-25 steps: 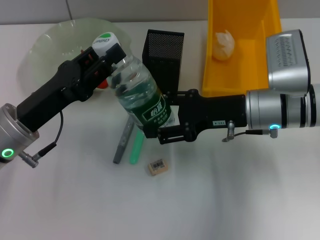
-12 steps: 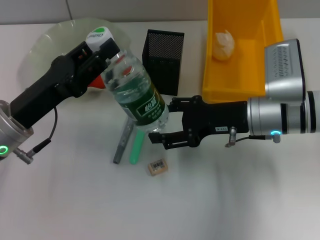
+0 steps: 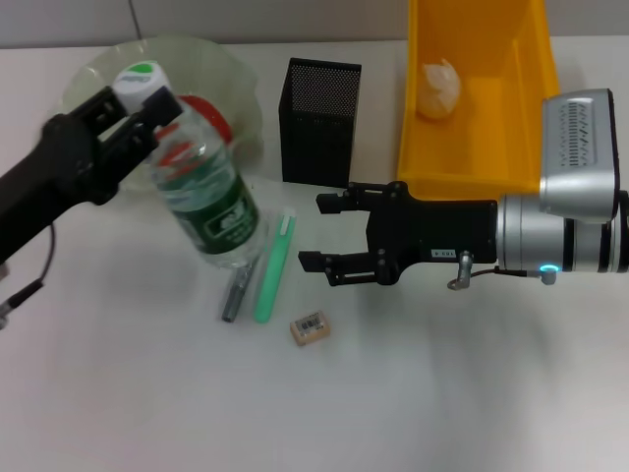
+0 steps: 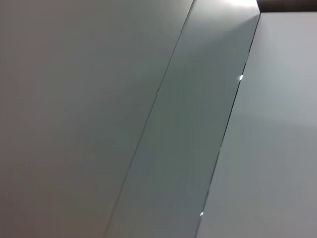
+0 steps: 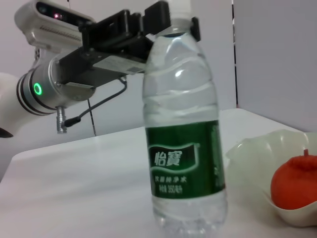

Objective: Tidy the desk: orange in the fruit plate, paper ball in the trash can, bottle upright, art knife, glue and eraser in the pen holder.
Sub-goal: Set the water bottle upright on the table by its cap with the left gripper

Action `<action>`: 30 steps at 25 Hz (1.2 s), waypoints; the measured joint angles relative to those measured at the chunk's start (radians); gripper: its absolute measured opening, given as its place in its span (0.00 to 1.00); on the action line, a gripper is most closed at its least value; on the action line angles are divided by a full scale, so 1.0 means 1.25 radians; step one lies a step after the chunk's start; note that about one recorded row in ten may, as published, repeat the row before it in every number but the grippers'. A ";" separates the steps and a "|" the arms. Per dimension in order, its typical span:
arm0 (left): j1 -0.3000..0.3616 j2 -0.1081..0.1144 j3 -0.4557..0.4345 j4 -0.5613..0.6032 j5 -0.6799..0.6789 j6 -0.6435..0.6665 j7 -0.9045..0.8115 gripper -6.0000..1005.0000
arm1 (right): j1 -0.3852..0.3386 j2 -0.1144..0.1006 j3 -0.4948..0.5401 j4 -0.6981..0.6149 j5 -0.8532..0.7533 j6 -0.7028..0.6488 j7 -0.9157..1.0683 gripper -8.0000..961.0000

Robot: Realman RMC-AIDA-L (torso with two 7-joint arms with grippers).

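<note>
so far i'm seeing the orange (image 3: 201,116) sitting in the fruit plate (image 3: 236,79), the paper ball (image 3: 440,88) lying in the trash can (image 3: 491,147), my left claw (image 3: 133,123) pinching the bottle (image 3: 201,192) neck as it is held above the tabletop (image 3: 442,393), my right claw (image 3: 319,231) hanging spread nearby, and the eraser (image 3: 309,328) waiting outside the pen holder (image 3: 319,123).

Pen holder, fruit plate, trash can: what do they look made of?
Pen holder: black metal mesh by the look, matte; fine perforated grid on its walls.
Fruit plate: pale green glass or clear plastic, glossy; translucent, wavy rim, the orange shows inside.
Trash can: bright yellow plastic, smooth with a slight sheen; opaque moulded walls.
</note>
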 joint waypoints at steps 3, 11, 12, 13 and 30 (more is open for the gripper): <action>0.017 0.001 0.000 0.026 0.000 0.001 0.008 0.52 | 0.000 0.000 0.000 0.004 0.000 0.000 -0.003 0.81; 0.057 0.016 -0.003 0.053 0.001 -0.016 0.096 0.53 | 0.000 0.000 0.000 0.034 0.007 0.000 -0.033 0.81; 0.061 0.017 -0.005 0.053 0.001 -0.023 0.106 0.53 | 0.000 0.000 0.001 0.038 0.010 0.000 -0.037 0.81; 0.064 0.018 -0.008 0.053 0.001 -0.032 0.115 0.53 | 0.000 0.000 0.001 0.043 0.014 0.000 -0.043 0.81; 0.076 -0.001 -0.103 0.044 0.002 -0.198 0.208 0.55 | -0.001 0.000 0.007 0.075 0.031 0.001 -0.065 0.81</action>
